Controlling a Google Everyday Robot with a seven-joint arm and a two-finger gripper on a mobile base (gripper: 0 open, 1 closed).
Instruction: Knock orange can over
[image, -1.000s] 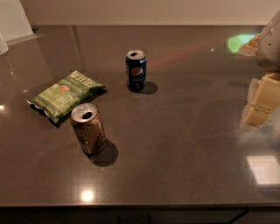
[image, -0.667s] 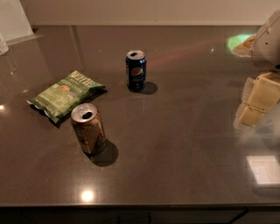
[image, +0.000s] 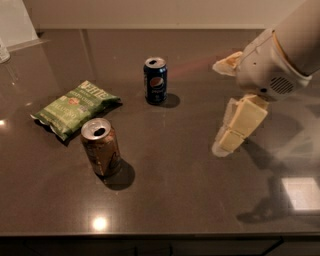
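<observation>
The orange can (image: 101, 147) stands upright on the dark countertop (image: 175, 190), front left, with its silver top open. My gripper (image: 228, 141) hangs from the white arm (image: 272, 65) at the right, pointing down well above the counter. It is well to the right of the orange can and touches nothing.
A dark blue Pepsi can (image: 155, 80) stands upright further back, between the orange can and the arm. A green chip bag (image: 75, 107) lies just left and behind the orange can. A white object (image: 15, 22) sits at the back left corner. The counter's front edge runs along the bottom.
The arm and gripper have moved left, further over the counter and closer to the cans. The cans and the bag have not moved.
</observation>
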